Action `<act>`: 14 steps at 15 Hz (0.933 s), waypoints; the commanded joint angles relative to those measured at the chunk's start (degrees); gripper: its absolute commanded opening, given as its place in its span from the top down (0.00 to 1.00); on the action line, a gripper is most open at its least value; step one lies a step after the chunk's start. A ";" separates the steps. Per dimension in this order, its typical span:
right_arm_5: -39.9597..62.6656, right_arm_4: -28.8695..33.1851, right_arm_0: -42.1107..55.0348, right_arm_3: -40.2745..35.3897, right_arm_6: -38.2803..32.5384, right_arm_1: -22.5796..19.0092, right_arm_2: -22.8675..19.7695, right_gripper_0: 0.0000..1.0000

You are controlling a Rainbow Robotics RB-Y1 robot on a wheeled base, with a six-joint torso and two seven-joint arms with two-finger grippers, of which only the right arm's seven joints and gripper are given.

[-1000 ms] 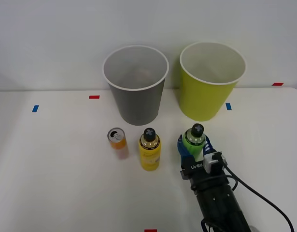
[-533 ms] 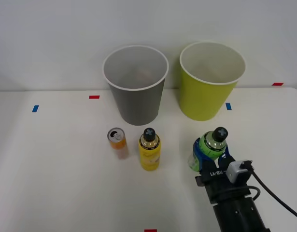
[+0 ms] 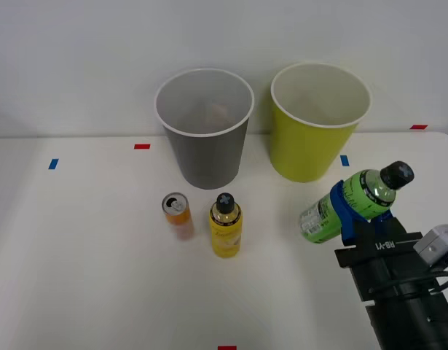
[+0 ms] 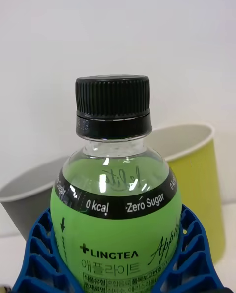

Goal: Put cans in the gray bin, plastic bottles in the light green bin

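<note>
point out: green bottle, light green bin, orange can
green bottle point(image 3: 358, 197): front view, on its green label, tilted in the right gripper.
light green bin point(image 3: 304, 153): front view, on its outer wall.
orange can point(image 3: 176, 205): front view, on its silver top.

A plain white worktop point(image 3: 85, 292) fills the lower part of the front view, its far edge meeting a bare, pale grey-white wall point(image 3: 78, 58). Small tape marks lie on the worktop: a red mark point(image 3: 142, 146) and a blue mark point(image 3: 53, 164) toward its far left, another blue mark point(image 3: 344, 160) and a red mark point(image 3: 419, 127) toward its far right, and a red mark point(image 3: 227, 348) at its near edge. The light is soft and even, with faint shadows.
</note>
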 commanded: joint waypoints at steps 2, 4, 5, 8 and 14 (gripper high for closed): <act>1.66 -8.19 -8.02 -2.14 0.31 1.08 -1.84 1.00; 6.06 -9.69 -13.47 -2.14 0.58 3.46 -4.39 1.00; 8.78 -9.86 -16.46 -2.14 0.58 5.13 -6.06 1.00; 19.50 -9.60 -25.07 -2.14 0.58 10.58 -12.12 1.00; 48.42 0.33 -42.30 -1.79 -0.21 18.40 -26.98 1.00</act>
